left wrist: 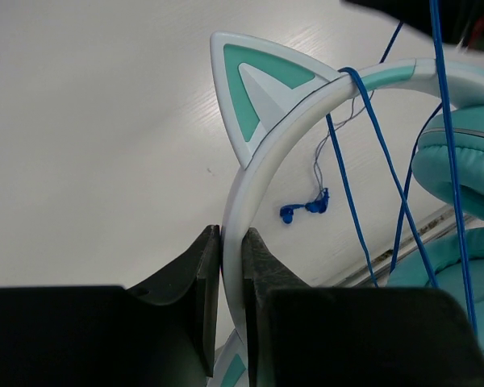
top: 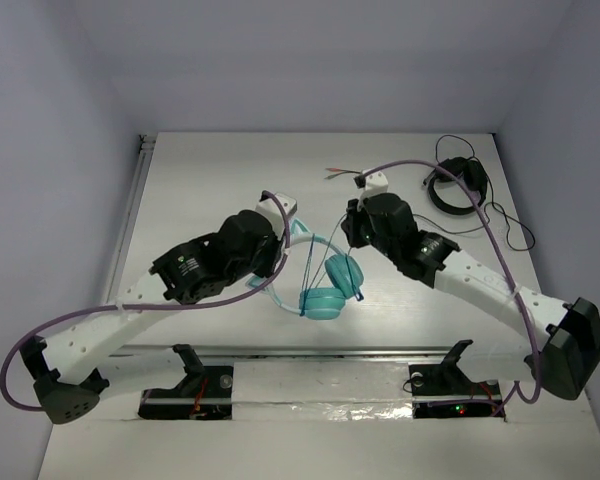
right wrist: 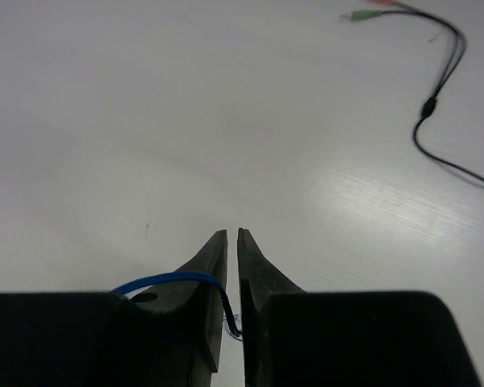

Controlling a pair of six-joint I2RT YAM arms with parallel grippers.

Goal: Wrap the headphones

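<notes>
Above the desk (top: 210,170) centre, between the two arms, hang the teal cat-ear headphones (top: 328,292), ear cups toward the near edge. Left hand (left wrist: 231,246) is gripping the white headband (left wrist: 262,161) just below one cat ear (left wrist: 258,89). Right hand (right wrist: 232,242) is pinching the thin blue cable (right wrist: 169,280), whose strands drape over the headband. Black headphones (top: 453,187) lie well apart at far right
</notes>
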